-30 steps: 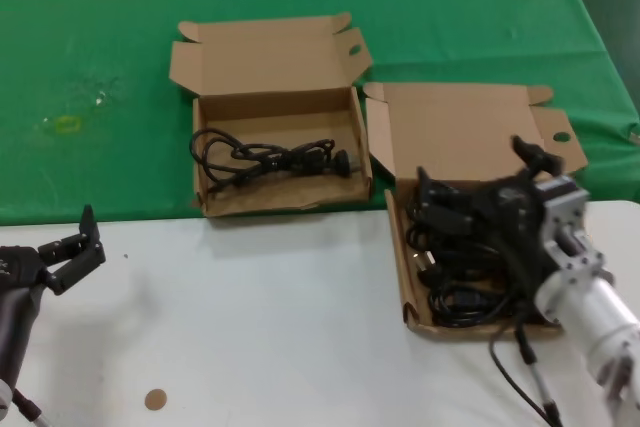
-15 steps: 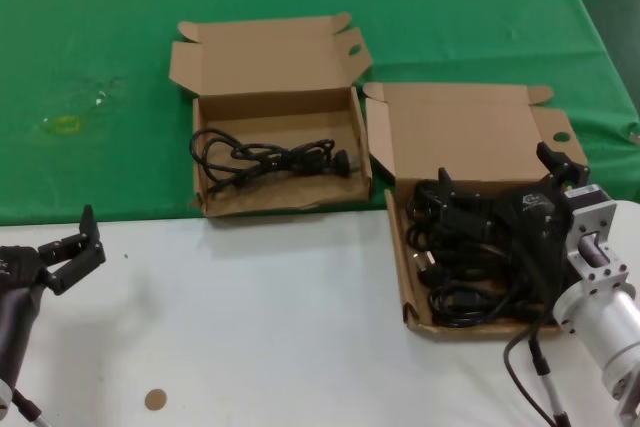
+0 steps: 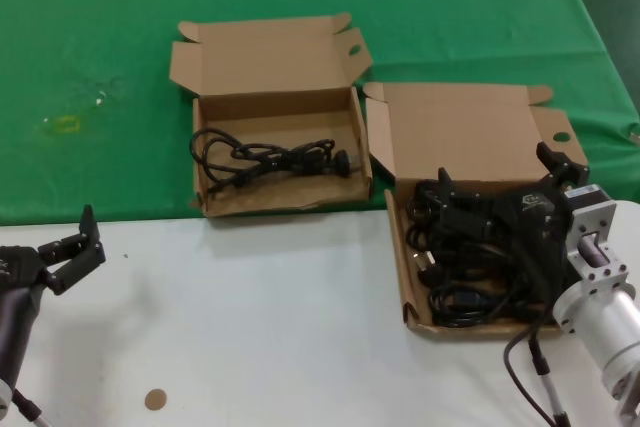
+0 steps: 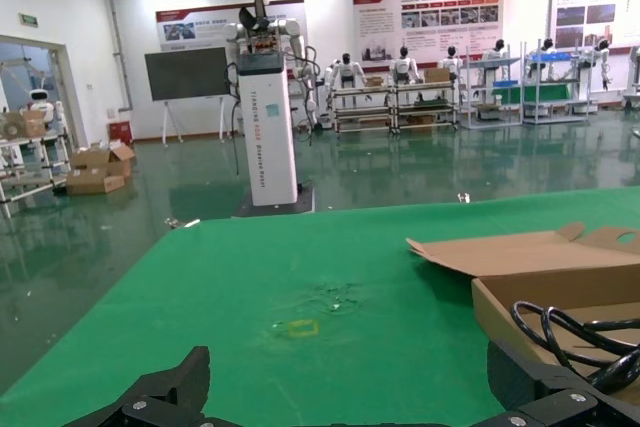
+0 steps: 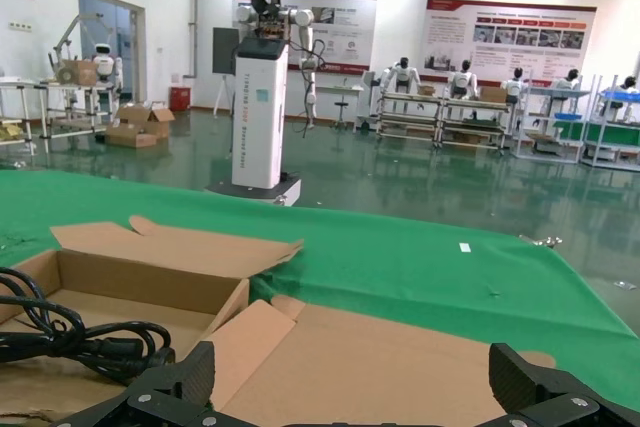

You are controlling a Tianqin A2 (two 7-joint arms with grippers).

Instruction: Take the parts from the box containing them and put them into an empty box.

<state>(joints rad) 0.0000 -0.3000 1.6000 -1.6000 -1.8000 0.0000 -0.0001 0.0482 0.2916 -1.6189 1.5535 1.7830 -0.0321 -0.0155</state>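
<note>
While the right gripper [image 3: 500, 202] hangs low over the box containing them [image 3: 470, 137], its jaws stand spread wide, one finger near the lid's oval cutout and the other over the black heap, gripping nothing that can be seen. That box sits at the right of the head view, straddling the edge where the green cloth [image 3: 100, 37] meets the white tabletop [image 3: 250, 347], and its lid lies folded back flat on the cloth. Tangled black power cords [image 3: 455, 277] fill its tray, partly hidden under the gripper's body.

Just beside it, farther back and to the left, rests the second box [image 3: 270, 57], also open with the lid laid back. It already holds 1 coiled black cord [image 3: 270, 159], its plug end toward the box's right wall. The 2 boxes nearly touch at their near corners.

At the lower left of the head view, the left gripper [image 3: 75, 247] hovers above the bare white tabletop, well apart from both boxes, jaws open and empty. A small brown disc [image 3: 155, 399] lies on the tabletop near the front edge.
</note>
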